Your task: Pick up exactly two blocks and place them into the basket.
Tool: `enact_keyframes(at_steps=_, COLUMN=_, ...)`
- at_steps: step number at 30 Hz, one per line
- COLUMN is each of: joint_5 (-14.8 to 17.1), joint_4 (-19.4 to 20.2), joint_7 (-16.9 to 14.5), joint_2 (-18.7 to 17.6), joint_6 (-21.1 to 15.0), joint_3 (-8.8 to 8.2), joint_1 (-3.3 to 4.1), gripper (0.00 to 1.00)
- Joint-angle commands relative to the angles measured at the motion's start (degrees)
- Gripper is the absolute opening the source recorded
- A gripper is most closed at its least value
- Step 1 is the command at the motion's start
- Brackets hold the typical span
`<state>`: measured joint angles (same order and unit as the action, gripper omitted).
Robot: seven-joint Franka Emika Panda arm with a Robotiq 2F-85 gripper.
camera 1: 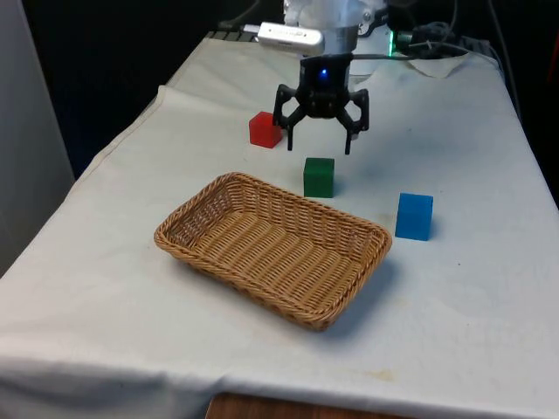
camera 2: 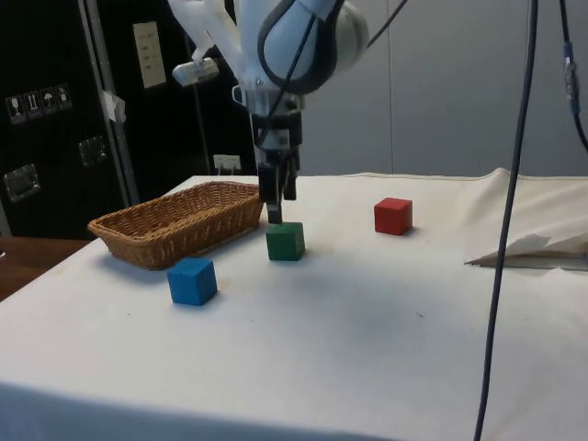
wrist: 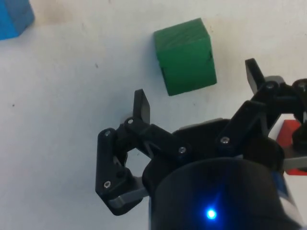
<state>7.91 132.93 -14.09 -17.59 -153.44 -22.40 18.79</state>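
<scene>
A green block [camera 1: 319,176] [camera 2: 286,241] [wrist: 185,55] stands on the white cloth just beyond the far rim of the wicker basket [camera 1: 273,245] [camera 2: 175,222]. My gripper [camera 1: 320,144] [camera 2: 277,211] [wrist: 197,91] hangs open a little above and behind the green block, with nothing between its fingers. A red block [camera 1: 264,129] [camera 2: 392,216] [wrist: 295,139] sits farther back, toward the front view's left. A blue block [camera 1: 414,216] [camera 2: 192,280] [wrist: 12,17] rests beside the basket on the front view's right. The basket holds nothing.
A crumpled fold of cloth and cables [camera 1: 437,48] lie at the table's far end near the arm's base. A black cable [camera 2: 514,220] hangs down in the side view's foreground.
</scene>
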Motion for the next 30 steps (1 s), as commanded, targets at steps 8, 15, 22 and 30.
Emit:
enact_keyframes(at_steps=8, joint_5=1.20, joint_4=0.06, joint_7=-2.35, joint_2=-2.23, joint_6=-2.75, joint_3=0.86, joint_1=-1.20, gripper=1.00)
enact_keyframes(at_steps=15, joint_5=2.52, joint_4=-0.11, joint_7=-3.27, joint_2=-3.67, joint_6=-3.67, joint_3=1.49, joint_1=-1.83, gripper=1.00)
enact_keyframes(at_steps=22, joint_5=5.90, joint_4=-1.09, joint_7=-5.61, joint_2=-5.39, joint_6=-3.78, joint_3=1.78, joint_1=-1.89, gripper=1.00)
enact_keyframes(at_steps=30, joint_5=10.31, joint_4=-2.52, joint_7=-8.71, joint_2=-7.62, joint_6=-4.13, joint_3=1.72, joint_1=-1.55, gripper=1.00)
